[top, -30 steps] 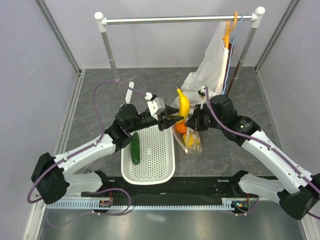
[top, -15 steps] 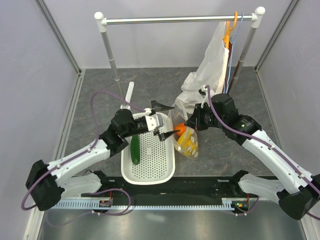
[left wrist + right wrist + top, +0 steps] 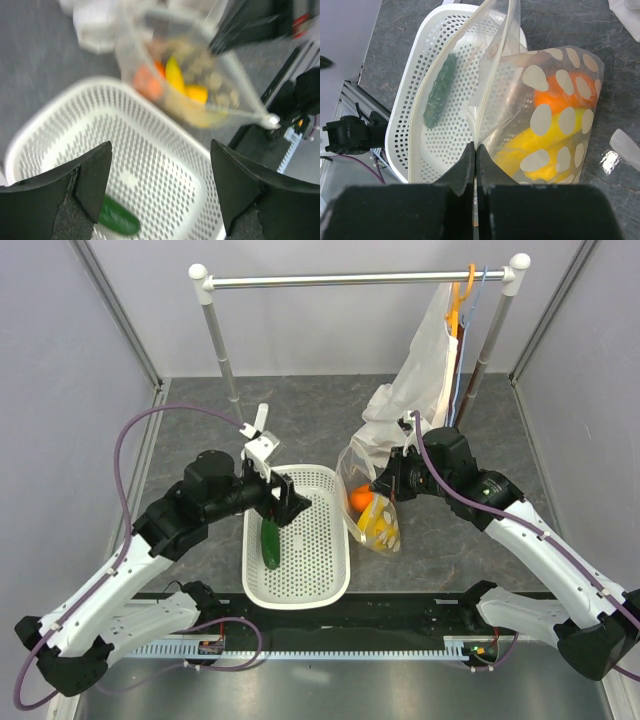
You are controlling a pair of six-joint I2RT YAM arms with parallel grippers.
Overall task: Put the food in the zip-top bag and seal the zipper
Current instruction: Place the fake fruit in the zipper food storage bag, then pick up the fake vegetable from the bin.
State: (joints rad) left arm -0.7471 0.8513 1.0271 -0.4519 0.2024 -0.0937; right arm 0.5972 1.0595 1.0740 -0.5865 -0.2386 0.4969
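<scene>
Left claw [image 3: 283, 502] hovers over the far-left part of the white basket [image 3: 330, 575], fingers [image 3: 90, 187] spread wide, nothing between them; you can see this plainly in the left wrist view.
Cucumber [image 3: 270, 543], dark green, lies along the basket's left wall, lengthwise toward the near edge of the counter [image 3: 200, 430]; it is outside the bag.
Basket sits at the near edge, slightly left of the middle.
Zip-top bag [image 3: 378, 525] stands just beside the basket's right rim, dotted side toward the right wrist camera; orange [image 3: 362, 500] sits in its upper part, yellow food [image 3: 384, 528] below it; you cannot separate banana from pepper here, the left wrist view being blurred.
Zipper [image 3: 496, 60]: its two strips run apart, so the mouth gapes toward the basket.
Right claw [image 3: 476, 152] is pressed together, pinching the bag's top edge and holding it up.
White cloth [image 3: 420, 370] hangs on hangers toward the far-right corner.
</scene>
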